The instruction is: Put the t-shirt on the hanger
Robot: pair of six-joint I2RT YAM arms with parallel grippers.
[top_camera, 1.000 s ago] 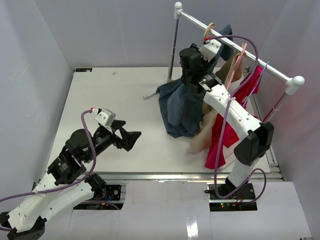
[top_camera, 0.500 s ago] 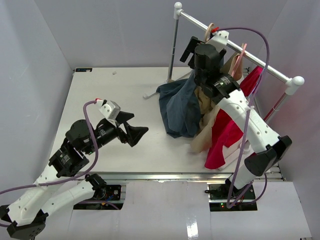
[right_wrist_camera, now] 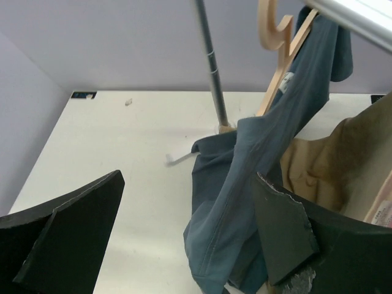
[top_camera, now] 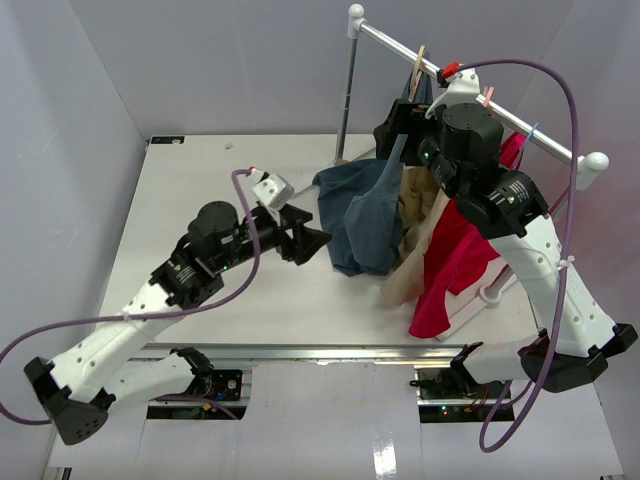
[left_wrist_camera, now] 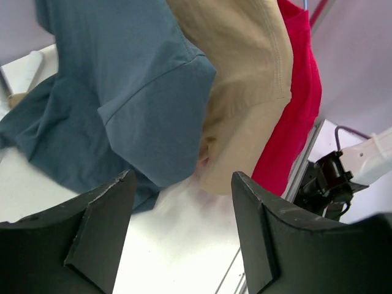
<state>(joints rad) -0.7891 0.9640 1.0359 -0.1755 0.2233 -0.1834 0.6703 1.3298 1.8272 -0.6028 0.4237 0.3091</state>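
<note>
Top external view: the white bench (top_camera: 200, 200) carries a clothes rail (top_camera: 385, 38). From it the slate-blue t-shirt (top_camera: 365, 215) droops, its lower part pooled on the bench, just beside a tan garment (top_camera: 410, 270) and a red garment (top_camera: 450, 270). Its collar end hangs on the wooden hanger (right_wrist_camera: 278, 37), hooked over the rail. It looks lopsided, so I judge that squaring the shoulders remains. Both the left hand (left_wrist_camera: 182, 184) and right hand (right_wrist_camera: 187, 184) are spread, holding nothing.
</note>
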